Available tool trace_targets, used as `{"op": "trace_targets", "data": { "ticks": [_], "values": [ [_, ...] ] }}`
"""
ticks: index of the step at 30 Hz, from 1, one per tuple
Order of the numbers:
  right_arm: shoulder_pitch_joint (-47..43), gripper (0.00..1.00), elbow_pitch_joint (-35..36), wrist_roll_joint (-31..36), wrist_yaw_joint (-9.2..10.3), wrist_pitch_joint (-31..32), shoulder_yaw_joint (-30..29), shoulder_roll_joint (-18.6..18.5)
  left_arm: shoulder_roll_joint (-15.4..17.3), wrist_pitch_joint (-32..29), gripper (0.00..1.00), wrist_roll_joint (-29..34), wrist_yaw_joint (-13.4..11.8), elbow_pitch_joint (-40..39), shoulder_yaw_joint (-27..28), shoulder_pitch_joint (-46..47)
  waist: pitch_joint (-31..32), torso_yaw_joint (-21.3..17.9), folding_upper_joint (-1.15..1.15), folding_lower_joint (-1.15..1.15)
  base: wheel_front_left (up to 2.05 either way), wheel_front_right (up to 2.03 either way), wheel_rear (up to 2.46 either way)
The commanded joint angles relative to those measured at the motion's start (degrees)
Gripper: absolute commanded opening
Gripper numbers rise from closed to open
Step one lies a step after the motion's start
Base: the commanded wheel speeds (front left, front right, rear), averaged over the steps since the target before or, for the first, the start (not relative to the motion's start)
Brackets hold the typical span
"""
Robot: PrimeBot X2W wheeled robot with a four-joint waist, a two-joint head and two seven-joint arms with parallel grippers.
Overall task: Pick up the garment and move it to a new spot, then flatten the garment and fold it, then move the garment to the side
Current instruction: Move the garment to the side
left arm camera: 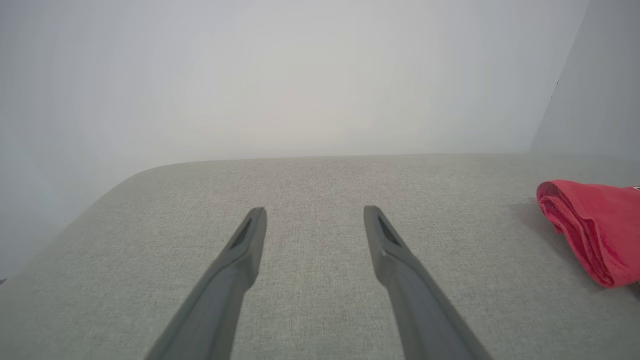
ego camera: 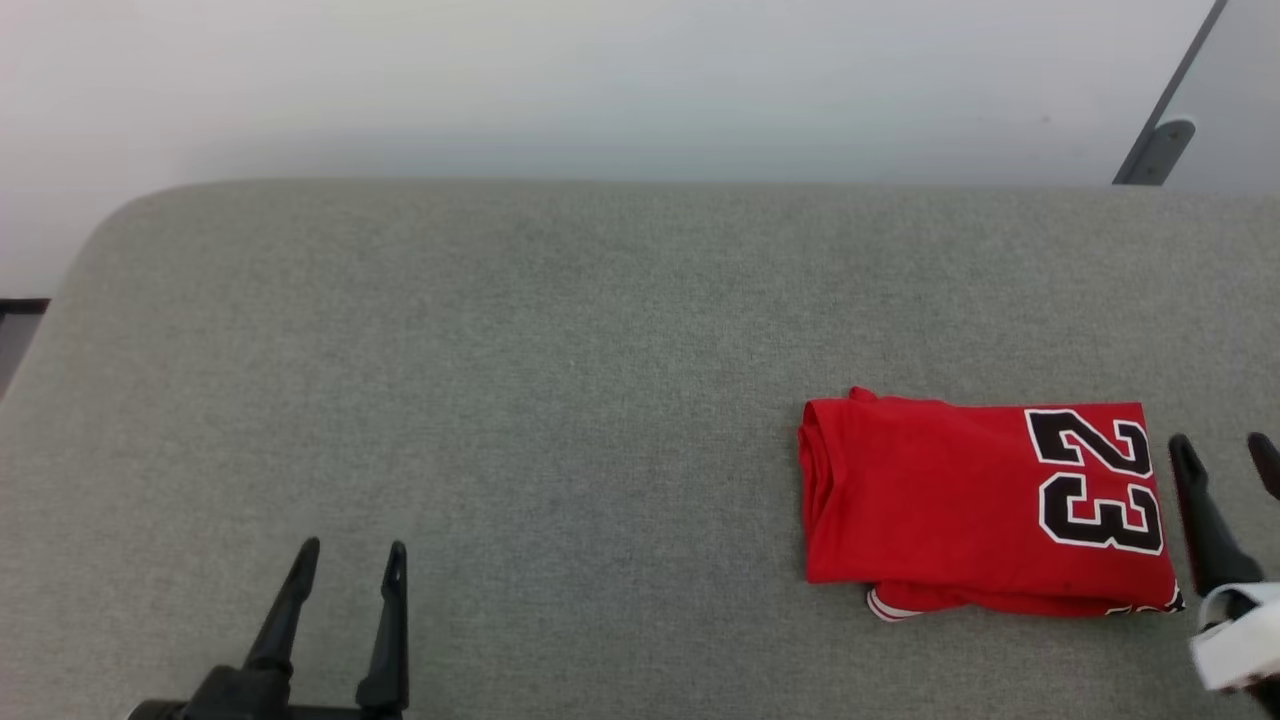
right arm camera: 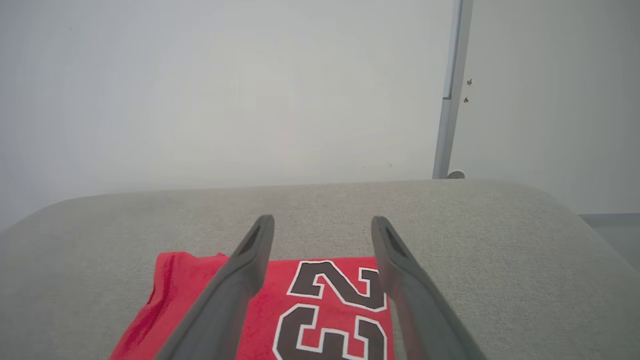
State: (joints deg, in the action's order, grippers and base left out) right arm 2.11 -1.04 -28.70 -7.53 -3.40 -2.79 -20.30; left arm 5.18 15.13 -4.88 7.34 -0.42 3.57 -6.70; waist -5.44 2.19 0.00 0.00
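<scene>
the red garment [ego camera: 960,505] lies folded into a rectangle near the grey cushion's [ego camera: 560,330] right end, black white-edged "23" on top, striped white trim peeking out below. the left gripper [ego camera: 352,552] and right gripper [ego camera: 1222,445] gape wide, both empty.

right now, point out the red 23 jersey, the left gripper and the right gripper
red 23 jersey [ego camera: 930,500], head view, plain red cloth left of the number
left gripper [ego camera: 353,547], head view, midway between its open fingertips
right gripper [ego camera: 1221,440], head view, midway between its open fingertips
</scene>
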Motion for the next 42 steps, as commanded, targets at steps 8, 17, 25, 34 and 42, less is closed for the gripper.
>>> {"op": "trace_targets", "data": {
  "ticks": [8,17,25,34,42],
  "values": [
    [7.70,1.00,-4.98,-5.99,0.09,31.57,6.00,-11.75,-0.61,-0.03,1.00,-0.34,0.18,0.60,-2.30,3.83,-3.84,-0.68,0.00,0.00,0.00,0.00,0.00],
    [18.64,1.00,-7.89,-13.33,0.09,55.33,7.85,-15.97,-0.67,-0.03,1.00,-2.27,0.18,1.57,-5.41,11.04,-11.17,0.71,0.00,0.00,0.00,0.00,0.00],
    [21.82,1.00,-11.74,-10.88,0.09,59.03,11.83,-15.19,0.56,-0.04,1.00,-3.30,0.18,1.64,-8.67,16.09,-15.65,1.10,0.00,0.00,0.00,0.00,0.00],
    [23.54,0.00,-14.29,-12.73,0.09,53.72,13.90,-12.41,1.57,-0.04,1.00,-1.43,0.18,0.72,-8.62,18.86,-17.17,-1.68,0.00,0.00,0.00,0.00,0.00],
    [26.57,0.00,-17.08,-13.99,0.20,45.52,9.24,-13.83,3.92,-0.04,1.00,-1.15,0.18,-1.15,-9.50,20.83,-18.28,-6.82,0.00,0.00,0.00,0.00,0.00]
  ]
}}
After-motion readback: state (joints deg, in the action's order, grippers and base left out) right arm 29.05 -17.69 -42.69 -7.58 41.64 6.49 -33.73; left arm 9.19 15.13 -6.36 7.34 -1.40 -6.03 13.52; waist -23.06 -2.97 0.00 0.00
